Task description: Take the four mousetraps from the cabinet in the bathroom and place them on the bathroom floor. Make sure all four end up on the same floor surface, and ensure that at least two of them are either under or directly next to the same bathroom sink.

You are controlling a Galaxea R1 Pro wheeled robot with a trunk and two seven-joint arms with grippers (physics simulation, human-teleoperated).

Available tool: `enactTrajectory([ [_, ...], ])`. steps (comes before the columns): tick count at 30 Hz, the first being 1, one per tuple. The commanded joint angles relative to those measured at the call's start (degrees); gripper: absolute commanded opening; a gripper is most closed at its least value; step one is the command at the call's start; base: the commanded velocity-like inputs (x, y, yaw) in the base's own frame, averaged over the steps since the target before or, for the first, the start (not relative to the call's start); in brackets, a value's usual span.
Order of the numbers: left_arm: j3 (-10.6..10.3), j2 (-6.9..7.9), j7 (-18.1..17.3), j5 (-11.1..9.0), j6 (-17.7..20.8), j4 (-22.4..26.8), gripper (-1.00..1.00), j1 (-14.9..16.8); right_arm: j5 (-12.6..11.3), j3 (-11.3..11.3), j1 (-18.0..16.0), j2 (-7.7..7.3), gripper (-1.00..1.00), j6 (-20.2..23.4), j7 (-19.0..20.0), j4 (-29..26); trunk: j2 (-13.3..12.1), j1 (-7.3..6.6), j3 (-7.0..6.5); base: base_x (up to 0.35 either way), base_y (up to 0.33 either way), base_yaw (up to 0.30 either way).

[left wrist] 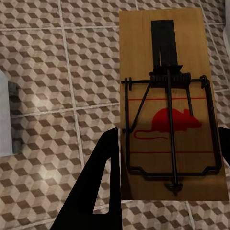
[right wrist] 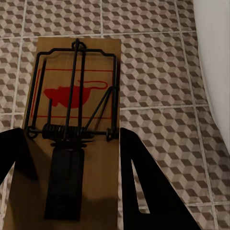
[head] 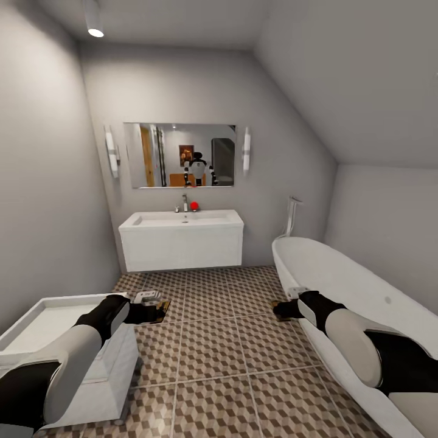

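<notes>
White forearms, blk wrists (matte blk fingers)

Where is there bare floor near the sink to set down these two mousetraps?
The tiled floor lies bare in a wide strip between the sink vanity and both grippers, and down the middle between the white cabinet and bathtub. It is tighter at the edges: the left gripper with its mousetrap is beside the white cabinet, and the right gripper with its mousetrap is against the tub.
</notes>
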State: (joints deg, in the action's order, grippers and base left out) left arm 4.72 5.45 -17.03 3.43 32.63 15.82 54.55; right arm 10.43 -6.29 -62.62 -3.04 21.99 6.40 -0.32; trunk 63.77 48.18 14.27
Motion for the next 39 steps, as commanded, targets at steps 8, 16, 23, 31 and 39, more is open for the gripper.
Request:
enactTrajectory([
  [8,0.5,0.00,-0.2,0.4,0.4,0.0,-1.00,0.0,0.4,-0.5,0.0,0.01,-1.00,0.3,0.3,0.0,0.1,0.01,0.08,0.174,-0.001,0.000],
  [16,0.5,-0.08,-0.2,0.4,0.4,0.0,-1.00,0.0,0.4,-0.5,0.0,0.04,-1.00,0.2,0.3,0.0,0.1,0.01,0.08,0.309,0.000,0.000],
  [23,0.5,-0.09,-0.3,0.4,0.3,0.0,-1.00,0.0,0.4,-0.5,0.0,0.02,-1.00,0.2,0.3,0.0,0.1,0.01,0.08,0.321,0.000,0.000],
  [31,0.5,-0.08,-0.3,0.4,0.3,0.0,-1.00,0.0,0.4,-0.5,0.0,0.00,-1.00,0.2,0.3,0.0,0.1,0.01,0.08,0.299,0.000,0.000],
  [39,0.5,-0.07,-0.3,0.4,0.3,0.0,-1.00,0.0,0.4,-0.5,0.0,-0.03,-1.00,0.2,0.3,0.0,0.1,0.01,0.08,0.179,0.000,0.000],
])
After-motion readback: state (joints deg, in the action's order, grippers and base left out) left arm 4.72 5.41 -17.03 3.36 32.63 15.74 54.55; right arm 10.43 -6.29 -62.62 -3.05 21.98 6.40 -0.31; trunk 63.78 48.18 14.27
